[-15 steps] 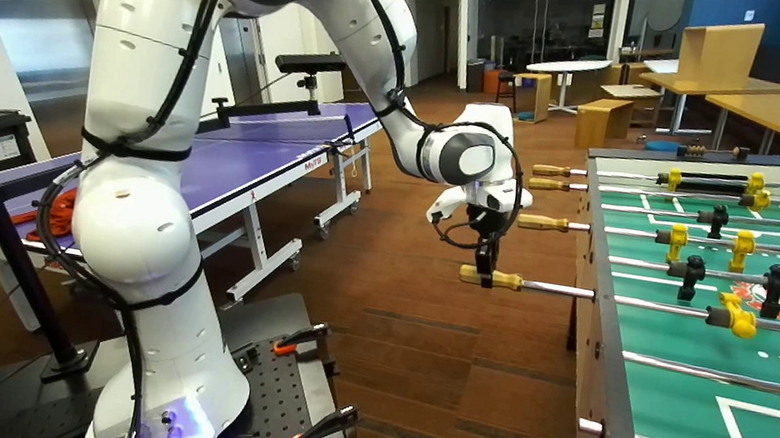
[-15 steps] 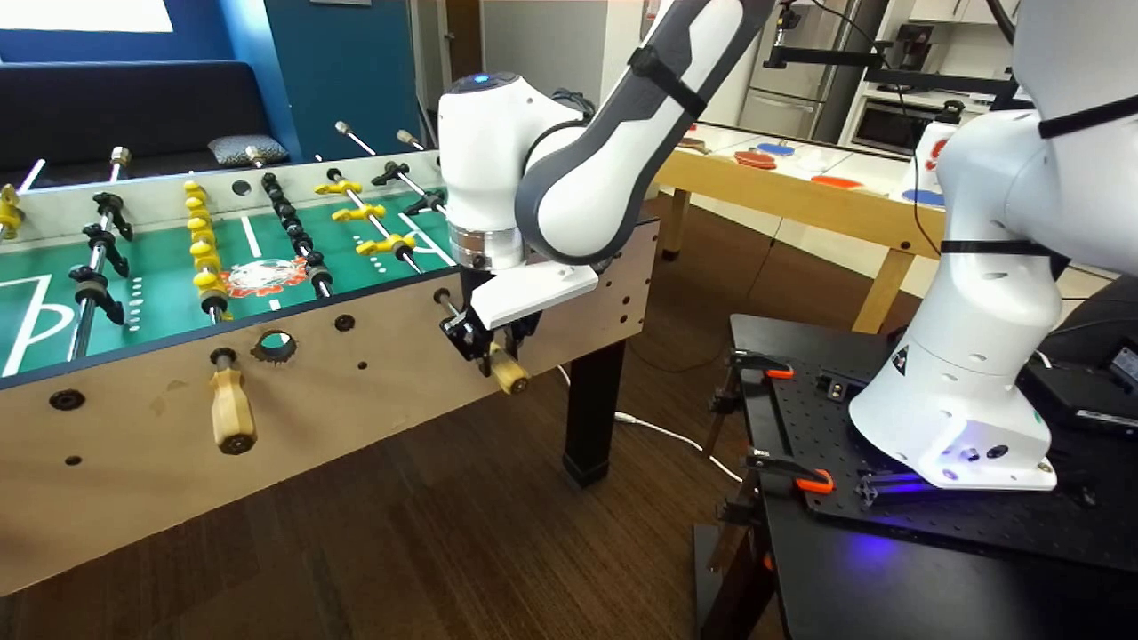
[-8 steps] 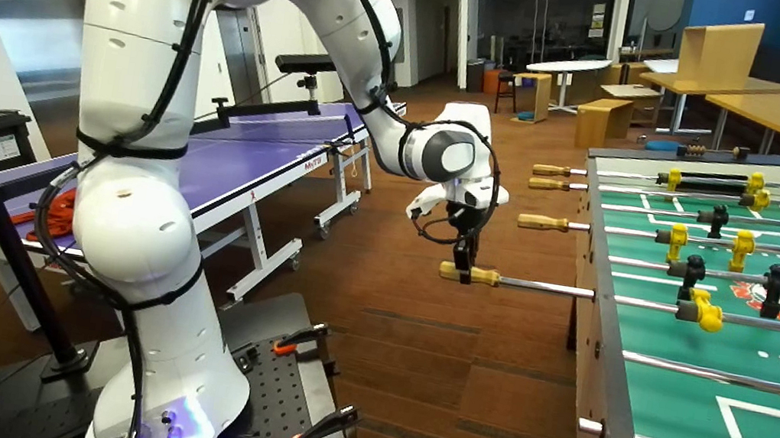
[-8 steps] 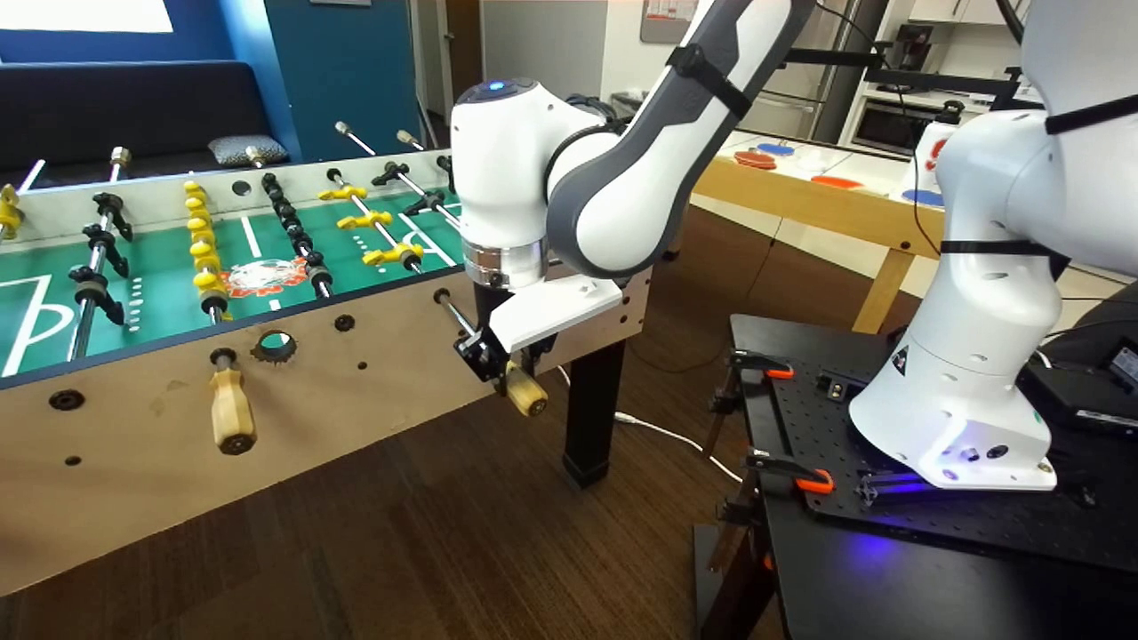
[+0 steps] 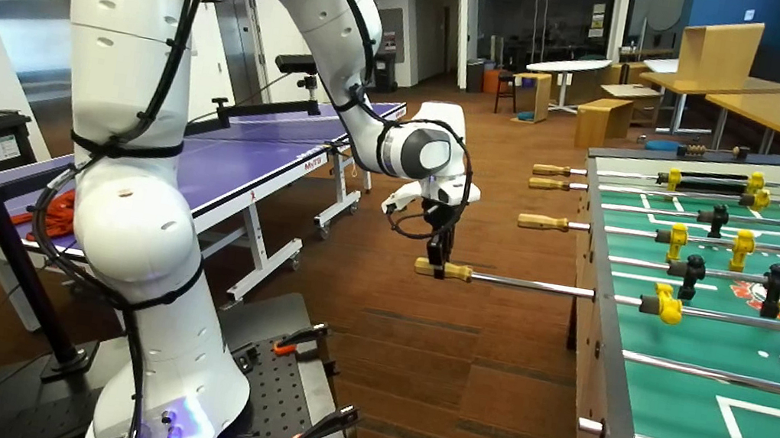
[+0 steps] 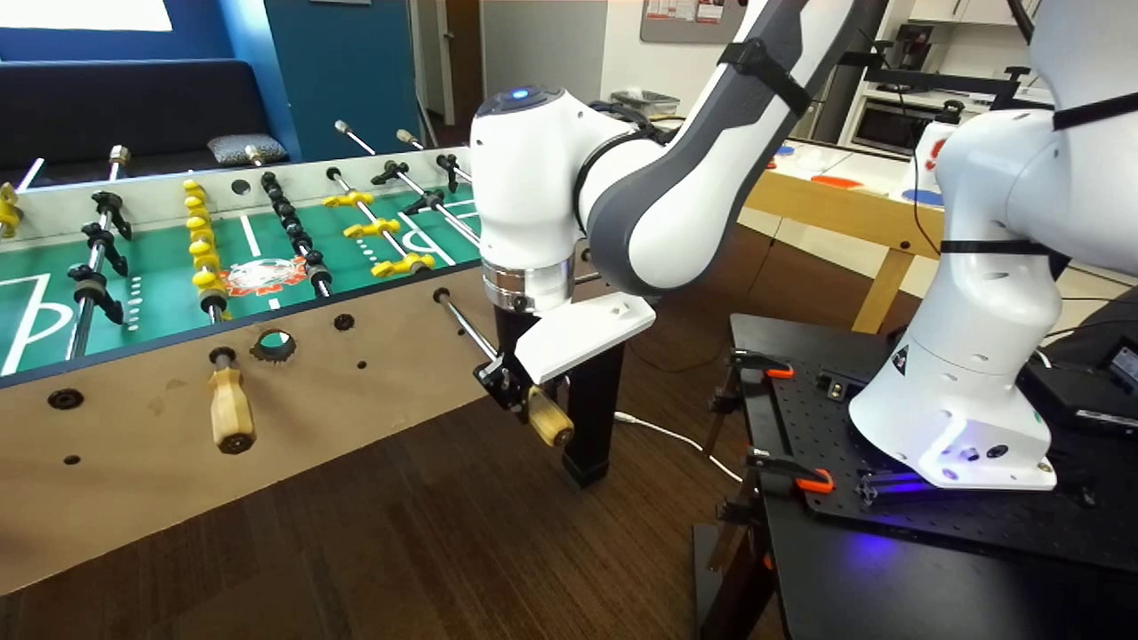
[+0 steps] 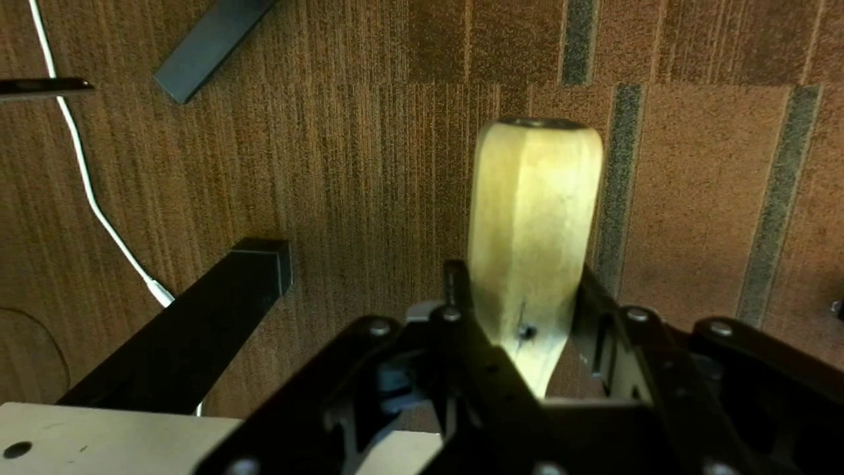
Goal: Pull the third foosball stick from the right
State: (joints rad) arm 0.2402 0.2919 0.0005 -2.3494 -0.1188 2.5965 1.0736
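The held foosball stick has a light wooden handle [image 5: 461, 272], also seen in the other views [image 6: 551, 420] [image 7: 535, 211]. Its steel rod [image 5: 535, 285] sticks far out of the table side, level in an exterior view. Yellow players [image 5: 669, 304] sit on this rod over the green field. My gripper [image 5: 438, 266] is shut around the handle, with the fingers on both sides of it in the wrist view [image 7: 521, 284]. The handle's end points away from the foosball table [image 6: 382, 356]. The gripper hides part of the handle in both exterior views.
Another wooden handle [image 6: 233, 413] sticks out further along the table side, and also shows behind my gripper [image 5: 542, 222]. A black table leg [image 6: 594, 413] stands below the held stick. My base's black table [image 6: 756, 533] carries clamps. A purple ping-pong table [image 5: 252, 160] stands behind the arm.
My gripper and the handle have moved away from the foosball table, towards the robot's base. More rod shows outside the table, and the yellow players have slid towards this side.
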